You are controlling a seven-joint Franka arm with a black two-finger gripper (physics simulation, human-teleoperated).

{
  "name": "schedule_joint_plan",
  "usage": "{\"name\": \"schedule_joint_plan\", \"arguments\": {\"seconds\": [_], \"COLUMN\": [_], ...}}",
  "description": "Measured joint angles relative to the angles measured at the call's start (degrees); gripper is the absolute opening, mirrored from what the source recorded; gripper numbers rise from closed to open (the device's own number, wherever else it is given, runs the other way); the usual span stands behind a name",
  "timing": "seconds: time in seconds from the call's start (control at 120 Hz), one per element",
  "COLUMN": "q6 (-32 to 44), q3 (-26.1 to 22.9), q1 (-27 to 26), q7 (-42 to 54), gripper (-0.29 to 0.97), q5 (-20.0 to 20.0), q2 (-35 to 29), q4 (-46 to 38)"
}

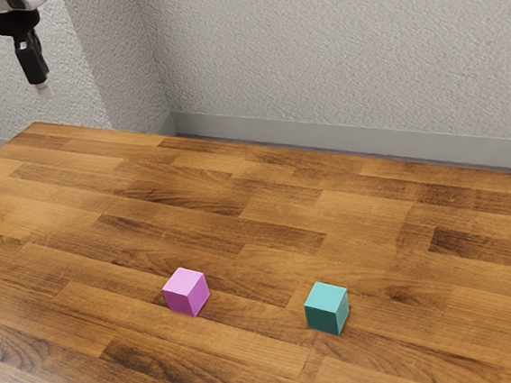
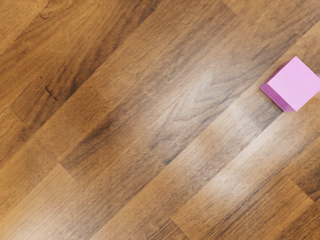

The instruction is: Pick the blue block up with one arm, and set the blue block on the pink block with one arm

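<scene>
A teal-blue block [image 1: 326,308] sits on the wooden table [image 1: 265,200], toward the front and to the exterior view's right. A pink block [image 1: 185,291] rests on the wood to its left, a short gap between them. My gripper [image 1: 42,83] hangs high above the table's far left corner, well away from both blocks and holding nothing. In the wrist view the pink block [image 2: 292,83] lies far below my hand, off to one side on the planks.
A grey textured wall [image 1: 332,48] with a pale baseboard [image 1: 359,138] runs along the table's far edge and forms a corner at the back left. Bare wood lies between my hand and the blocks.
</scene>
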Motion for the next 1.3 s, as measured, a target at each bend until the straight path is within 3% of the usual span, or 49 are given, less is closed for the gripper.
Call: {"name": "schedule_joint_plan", "arguments": {"seconds": [0.183, 0.342, 0.508, 0.7, 0.742, 0.783, 0.85, 0.95, 1.083, 1.183, 1.3], "q6": [-0.3, -3.9, -7.5, -8.7, -9.2, -9.1, -7.1, -5.2, -1.1, 2.6, 6.5], "q3": [1.0, 2.8, -5.7, -7.2, -8.6, -14.7, -24.4, -31.9, -34.6, -40.9, -42.6], "q1": [0.0, 0.4, 0.2, -2.3, -2.2, -1.8, -2.9, -2.4, -2.0, 4.4, 6.2], "q7": [0.9, -0.4, -2.0, -3.0, -3.0, -3.1, -3.2, -3.2, -0.7, 3.0, 7.0], "gripper": [0.68, 0.68, 0.68, 0.68, 0.68, 0.68, 0.68, 0.68, 0.68, 0.68, 0.68], "q5": [-1.1, -2.4, 0.0, 2.2, 3.0, 5.3, 12.0, 17.9, 19.9, 20.1, 19.5], "q2": [0.0, -1.0, -7.0, -6.7, -7.3, -11.6, -22.9, -34.6, -33.5, -32.4, -31.8], "q4": [0.9, 11.4, 14.4, 13.7, 12.3, 7.6, -7.4, -27.2, -32.9, -33.8, -38.1]}}
